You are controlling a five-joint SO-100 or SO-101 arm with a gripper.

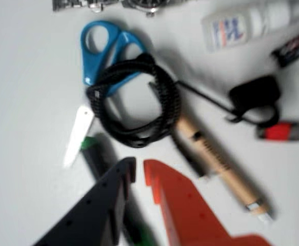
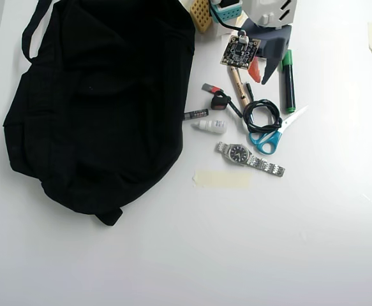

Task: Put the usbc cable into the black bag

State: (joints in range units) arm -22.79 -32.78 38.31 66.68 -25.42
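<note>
The usbc cable (image 1: 136, 100) lies on the white desk (image 2: 288, 242) as a loose black coil, resting across the blue handles of a pair of scissors (image 1: 104, 48) whose pale blade tip pokes out at the coil's lower left in the wrist view. In the overhead view the same coil (image 2: 262, 115) sits well to the right of the black bag (image 2: 96, 102), which spreads over the upper left of the desk with a strap loop at its top left corner. The jaws (image 1: 139, 173) hang just short of the coil in the wrist view, one finger black and the other orange, parted by a narrow gap and holding nothing. A tan pen (image 1: 218, 164) lies touching the coil's right side, and a green-capped marker (image 1: 95, 154) runs under the black finger. Further right in the wrist view are a small black key fob (image 1: 254, 95) on a thin cord and a white bottle (image 1: 246, 25). A metal wristwatch (image 2: 248, 157) lies below the scissors in the overhead view, with a strip of tape (image 2: 223, 178) on the desk beneath it.
</note>
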